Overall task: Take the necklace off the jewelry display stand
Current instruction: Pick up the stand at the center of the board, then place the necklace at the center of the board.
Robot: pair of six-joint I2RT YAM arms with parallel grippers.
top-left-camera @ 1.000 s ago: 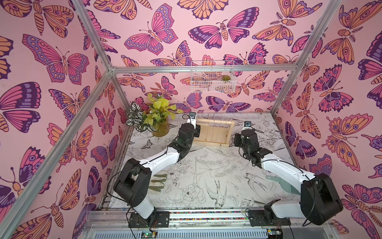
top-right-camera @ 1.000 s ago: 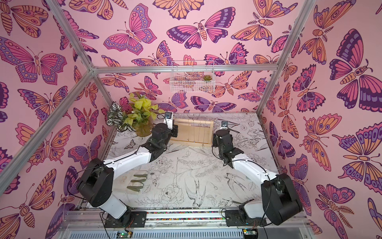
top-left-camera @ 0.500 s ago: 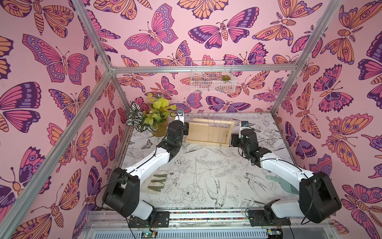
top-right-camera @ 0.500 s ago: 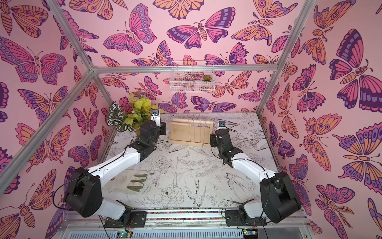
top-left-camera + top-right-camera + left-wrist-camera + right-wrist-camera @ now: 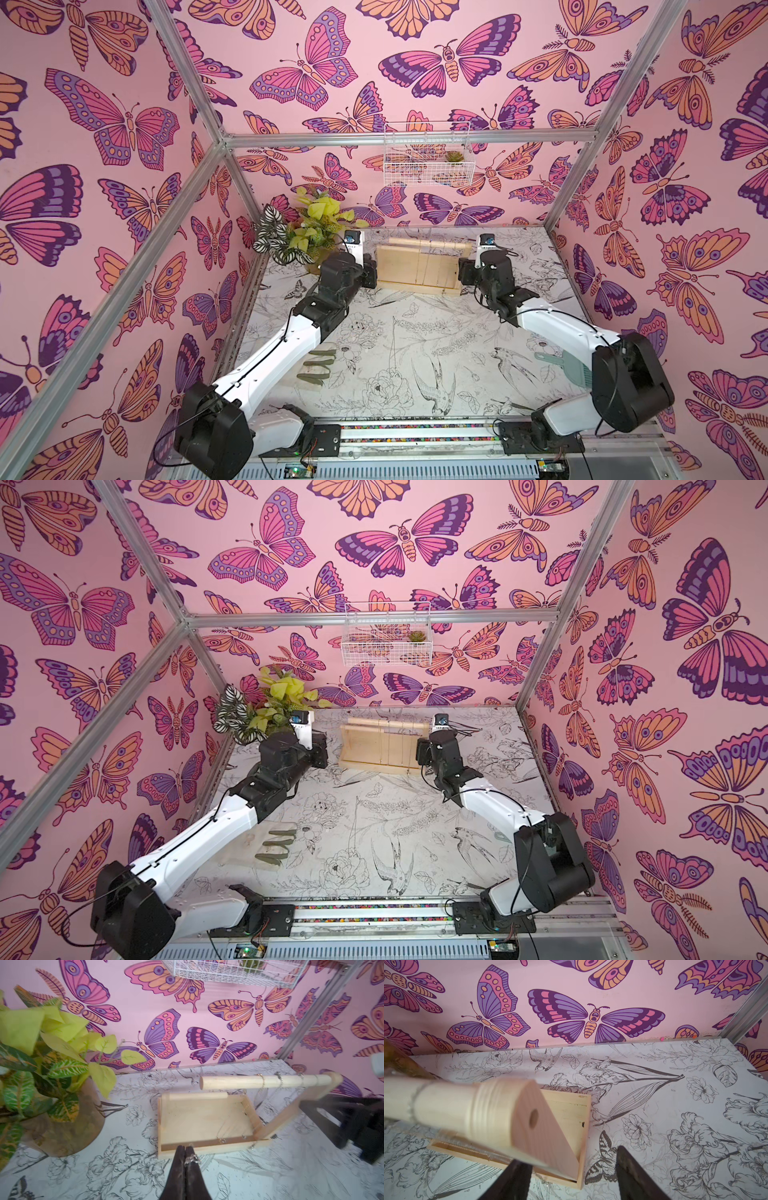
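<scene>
The jewelry display stand (image 5: 409,266) (image 5: 370,748) stands at the back of the table. Its crossbar (image 5: 249,1082) ends free on the side facing my left arm, and several thin chains (image 5: 279,1080) hang from it. My left gripper (image 5: 185,1150) (image 5: 371,279) is shut on a necklace; its silver links (image 5: 192,1160) bunch beside the fingertips, just off the base board's front corner. My right gripper (image 5: 573,1169) (image 5: 462,272) is open at the stand's other end, with the foot of the side upright (image 5: 546,1126) below the gap. Both fingers are well above the base.
A potted plant (image 5: 305,239) (image 5: 62,1122) stands close behind my left wrist. A white wire basket (image 5: 428,162) hangs on the back wall. Green pieces (image 5: 318,365) lie on a mat near the front left, and a teal scoop (image 5: 561,365) lies at the front right.
My left arm has drawn leftward, away from the crossbar's free end, and now sits beside the stand. The right gripper has opened a little and stays at the stand's right end.
</scene>
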